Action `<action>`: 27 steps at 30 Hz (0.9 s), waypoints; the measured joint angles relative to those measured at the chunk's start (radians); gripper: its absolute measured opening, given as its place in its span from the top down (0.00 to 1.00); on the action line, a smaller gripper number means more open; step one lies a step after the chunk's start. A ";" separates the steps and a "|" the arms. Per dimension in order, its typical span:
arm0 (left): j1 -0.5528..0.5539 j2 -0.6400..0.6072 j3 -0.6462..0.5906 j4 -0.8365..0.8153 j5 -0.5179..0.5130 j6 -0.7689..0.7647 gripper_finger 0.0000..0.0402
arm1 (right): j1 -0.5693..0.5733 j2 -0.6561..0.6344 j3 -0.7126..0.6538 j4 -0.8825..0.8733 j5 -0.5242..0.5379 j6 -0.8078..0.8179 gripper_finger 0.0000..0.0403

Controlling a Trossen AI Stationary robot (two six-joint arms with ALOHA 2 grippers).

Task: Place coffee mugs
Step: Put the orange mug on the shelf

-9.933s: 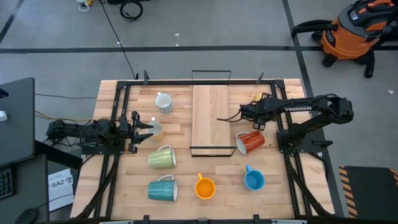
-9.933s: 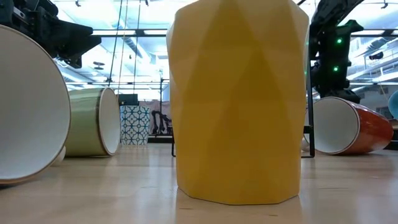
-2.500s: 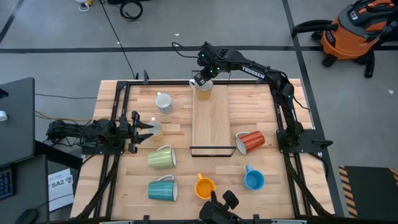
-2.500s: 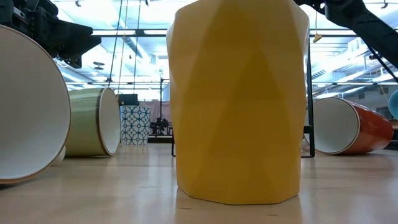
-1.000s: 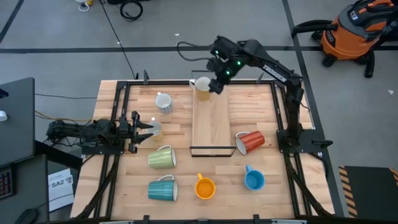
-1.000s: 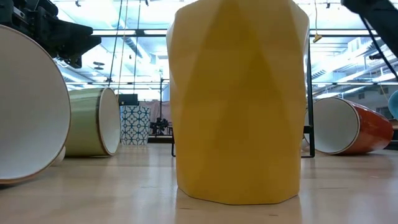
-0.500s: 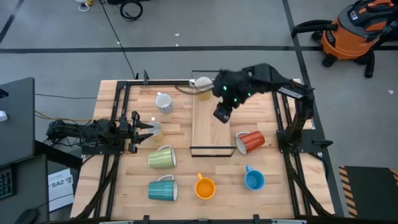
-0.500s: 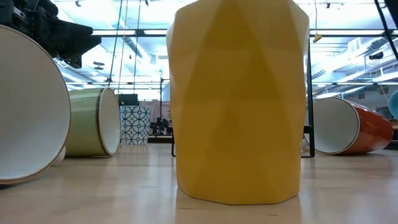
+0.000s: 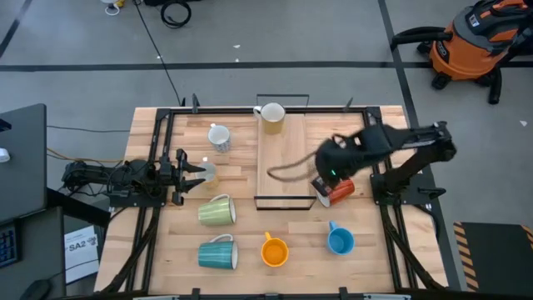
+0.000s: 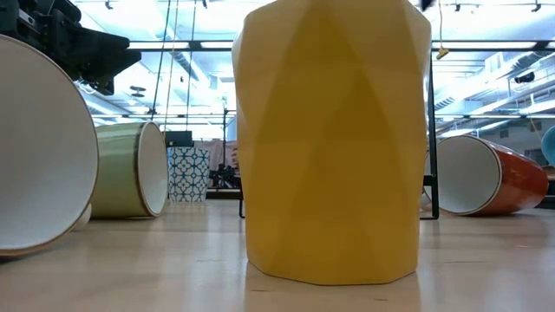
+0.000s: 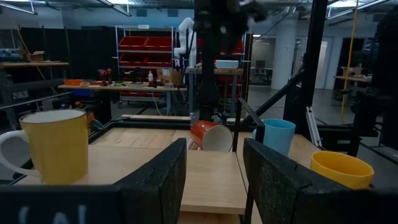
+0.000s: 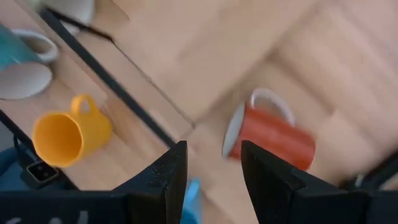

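A tan-yellow mug stands upright on the far end of the wooden board. A red-orange mug lies on its side by the board's near right corner, its white mouth facing the board. My right gripper hangs part open well above that mug; in the right wrist view the mug lies below, beyond the fingertips. White, pale green, teal, orange and blue mugs sit on the table. My left gripper waits open at the left side.
A black wire frame borders the board's near and far ends. In the low view the orange mug fills the middle, with the teal mug's white inside and the pale green mug to its left. Bare board lies between the tan-yellow mug and the near frame.
My right arm has swung from beside the tan-yellow mug at the board's far end toward the near right, over the board, to high above the red-orange mug. The tan-yellow mug now stands on the board, where that arm set it. My left arm has kept still.
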 joint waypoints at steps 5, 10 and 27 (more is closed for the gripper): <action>0.000 0.000 0.000 0.000 0.000 0.000 0.59 | 0.087 -0.048 -0.144 0.041 0.000 0.175 0.61; 0.000 0.000 0.000 0.000 0.000 0.000 0.59 | 0.109 -0.031 -0.236 0.078 0.000 0.182 0.61; 0.000 0.000 0.000 0.001 0.000 0.000 0.59 | 0.101 -0.025 -0.476 0.099 -0.026 0.184 0.61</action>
